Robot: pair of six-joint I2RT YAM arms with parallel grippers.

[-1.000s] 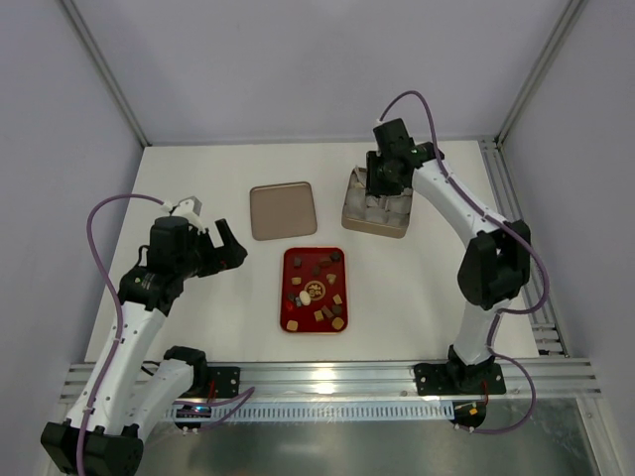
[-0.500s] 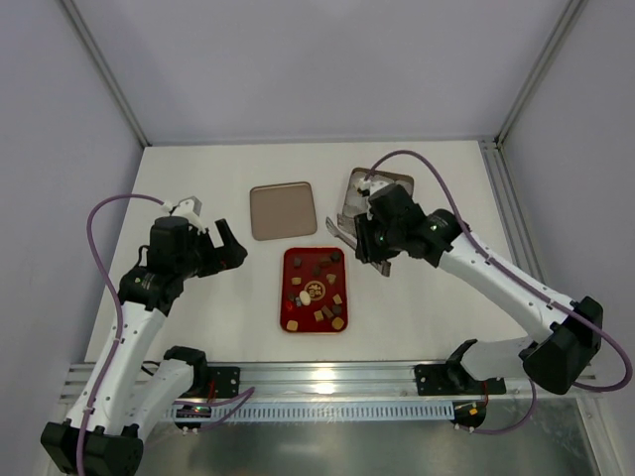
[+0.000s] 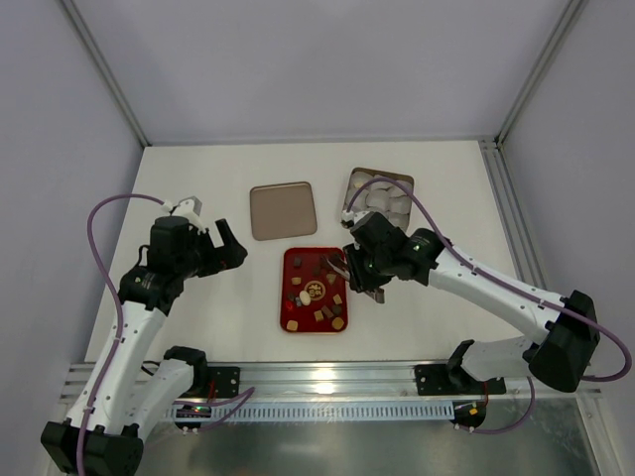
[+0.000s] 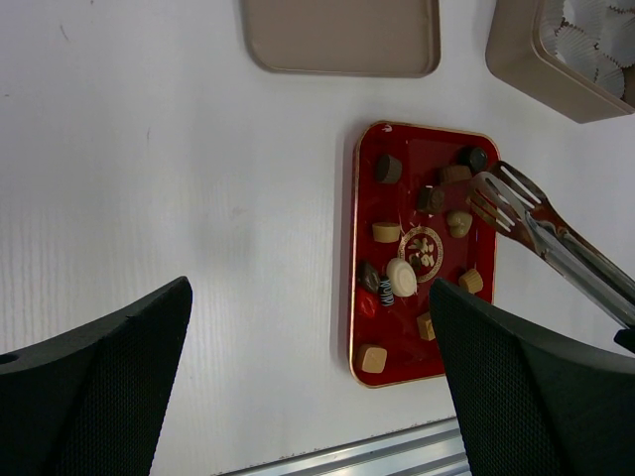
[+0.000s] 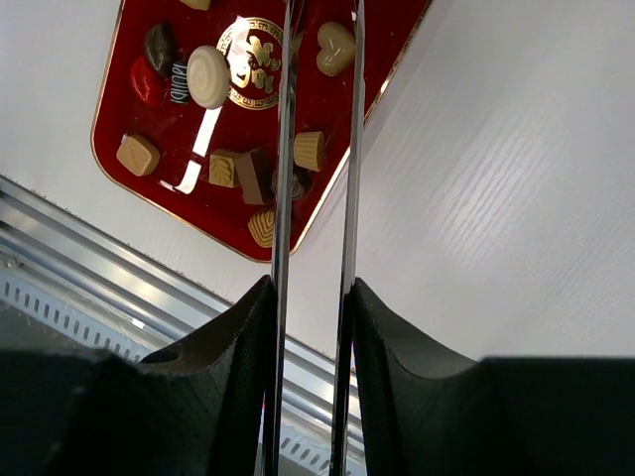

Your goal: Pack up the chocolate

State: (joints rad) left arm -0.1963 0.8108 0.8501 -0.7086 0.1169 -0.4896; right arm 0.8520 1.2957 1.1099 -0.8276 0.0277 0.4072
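Several small chocolates point(image 3: 316, 289), dark brown, tan and one whitish round piece point(image 4: 401, 277), lie loose in the red tray point(image 3: 290, 260). My right gripper point(image 3: 365, 270) is shut on metal tongs point(image 5: 285, 149). The tong tips point(image 4: 496, 193) hover over the tray's right side, slightly apart, with nothing between them. In the right wrist view the chocolates point(image 5: 208, 75) and the tray point(image 5: 119, 109) lie just beyond the tongs. My left gripper point(image 3: 228, 248) is open and empty, above bare table left of the tray point(image 4: 369, 297).
A tan metal box point(image 3: 378, 198) filled with white paper cups stands behind the tray to the right. Its flat lid point(image 3: 283, 209) lies behind the tray to the left. An aluminium rail point(image 3: 337, 377) runs along the table's near edge.
My right arm has swung from over the tan box at the back down to the red tray, carrying the tongs. The left arm has not moved.
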